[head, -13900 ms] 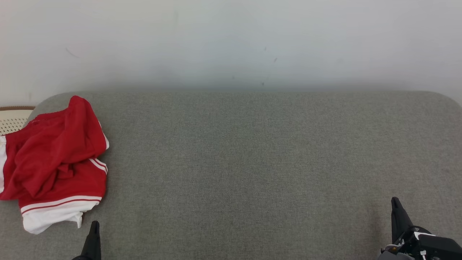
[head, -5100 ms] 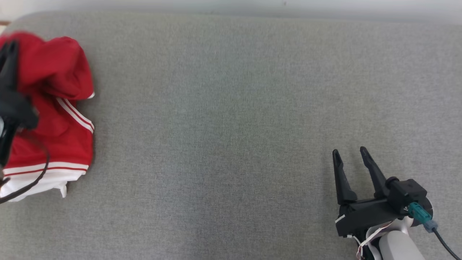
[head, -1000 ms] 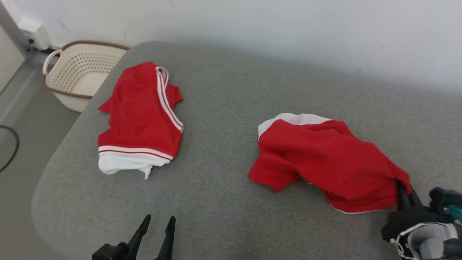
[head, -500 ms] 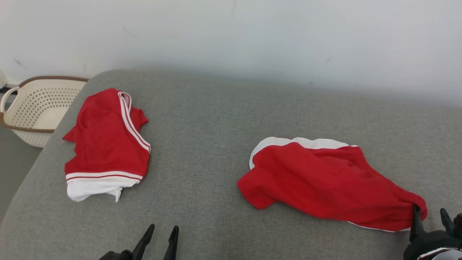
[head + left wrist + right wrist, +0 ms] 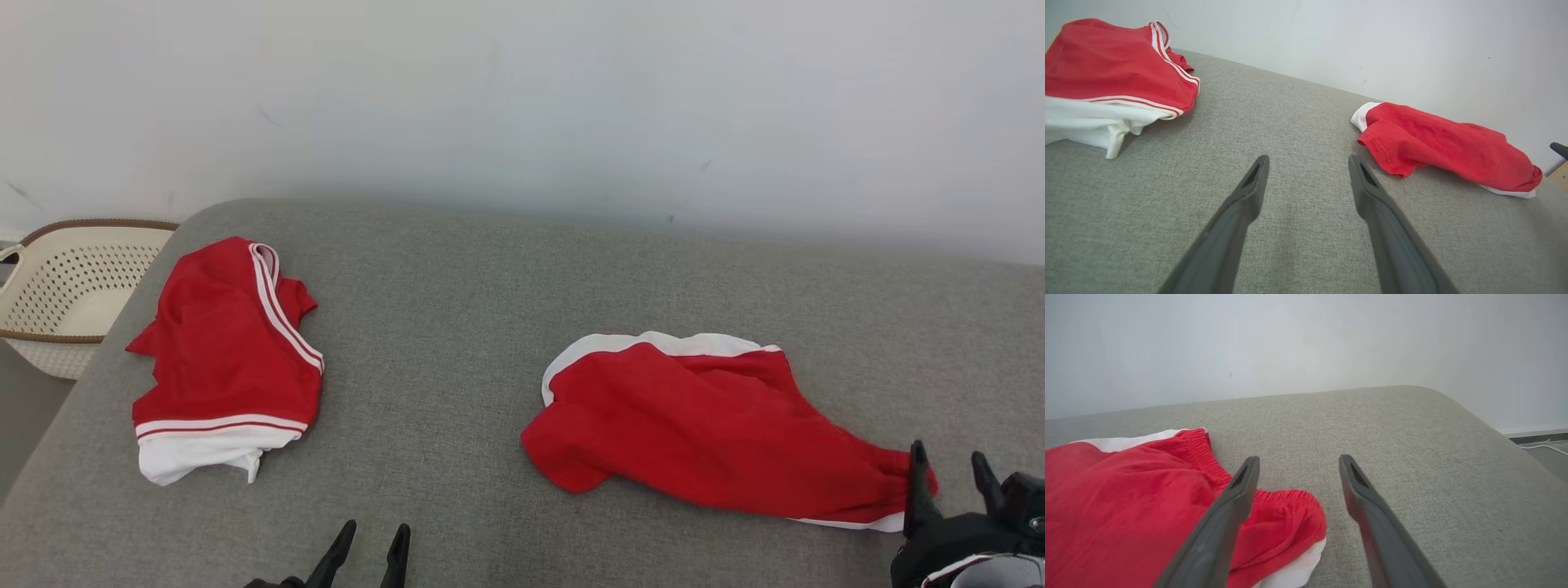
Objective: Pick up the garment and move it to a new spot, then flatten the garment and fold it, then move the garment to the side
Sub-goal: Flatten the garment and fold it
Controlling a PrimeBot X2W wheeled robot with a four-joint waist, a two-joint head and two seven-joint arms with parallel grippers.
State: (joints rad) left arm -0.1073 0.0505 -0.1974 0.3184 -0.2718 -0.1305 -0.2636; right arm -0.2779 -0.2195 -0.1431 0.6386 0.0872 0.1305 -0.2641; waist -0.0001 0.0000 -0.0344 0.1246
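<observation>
Head view: the right pincer [image 5: 947, 453] stands wide with nothing between its fingers. The garment [image 5: 702, 425] lies crumpled on the grey cushion [image 5: 457, 310]. Its near end is just beside that pincer's left finger and the rest stretches away to the pincer's left. The left pincer [image 5: 375, 529] is also wide and empty. The garment lies ahead of it to the right, and a second red garment [image 5: 220, 351] lies ahead to the left, with a basket [image 5: 57, 286] beyond that. The two cloths look alike, so a reach by the left pincer could land on the wrong one.

Left wrist view: both cloths lie well apart from the left pincer. The garment's doubled-over hem is the part nearest it, ahead and to the right. A grab there would probably take several layers at once, so flattening would only drag a lump along.

Right wrist view: the gathered waistband runs behind the finger [image 5: 1224, 522] on that view's left, and it cannot be told whether the two touch. If the right pincer draws back low, that finger may catch the elastic and pull the cloth out of place. To the pincer's right the cushion rounds off toward the floor. A spreading pull that way could slide the cloth over the edge.
</observation>
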